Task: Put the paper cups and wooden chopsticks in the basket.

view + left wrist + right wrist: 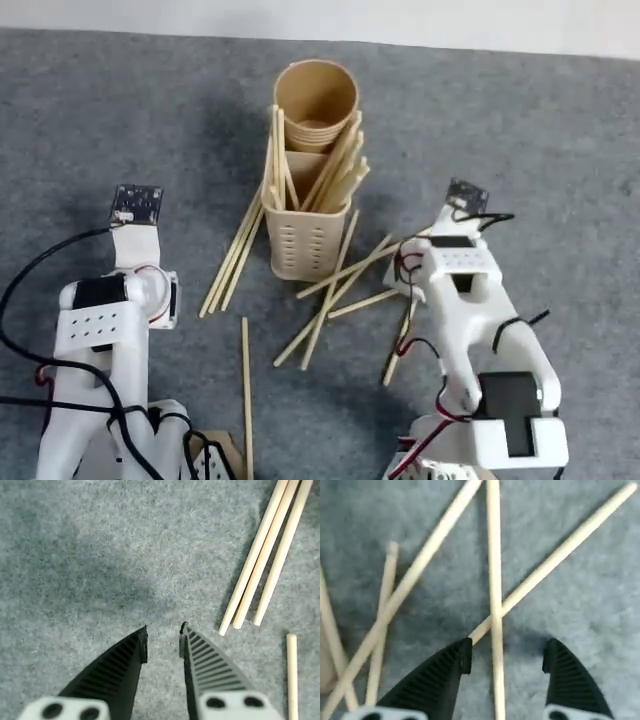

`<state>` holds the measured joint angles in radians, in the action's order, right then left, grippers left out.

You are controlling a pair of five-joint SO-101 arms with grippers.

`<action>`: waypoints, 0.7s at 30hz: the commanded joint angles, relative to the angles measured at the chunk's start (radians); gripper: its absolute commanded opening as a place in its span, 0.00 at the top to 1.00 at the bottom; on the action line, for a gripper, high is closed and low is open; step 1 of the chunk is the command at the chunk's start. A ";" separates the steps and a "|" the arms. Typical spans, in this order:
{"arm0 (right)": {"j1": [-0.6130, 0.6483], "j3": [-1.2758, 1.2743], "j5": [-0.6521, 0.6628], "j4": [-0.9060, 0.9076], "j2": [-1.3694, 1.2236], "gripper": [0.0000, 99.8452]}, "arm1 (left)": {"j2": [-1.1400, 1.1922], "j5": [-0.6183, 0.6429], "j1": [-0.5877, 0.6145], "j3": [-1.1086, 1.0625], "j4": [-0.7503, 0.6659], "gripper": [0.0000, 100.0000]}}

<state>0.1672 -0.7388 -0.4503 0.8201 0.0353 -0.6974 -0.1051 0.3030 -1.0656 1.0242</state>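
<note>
High view: brown paper cups (315,92) sit nested in the beige perforated plastic basket (308,245). Loose pale wooden chopsticks (329,291) lie at its five and seven o'clock on grey carpet (560,150). The right gripper (506,654) has its fingers spread wide, straddling one chopstick (493,555). The left gripper (164,639) has its fingers slightly apart over bare carpet.

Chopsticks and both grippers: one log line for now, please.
basket: cups inside | loose chopsticks: on table | left gripper: open, empty | right gripper: open, straddling one chopstick
</note>
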 commanded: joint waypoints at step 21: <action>-0.012 0.114 -0.305 0.038 -0.193 0.84 | -0.022 0.006 -0.007 0.007 -0.005 0.86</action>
<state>0.1580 -0.6222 -0.7956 0.8493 -0.0752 -0.6974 -0.1051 0.3030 -1.0656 1.0242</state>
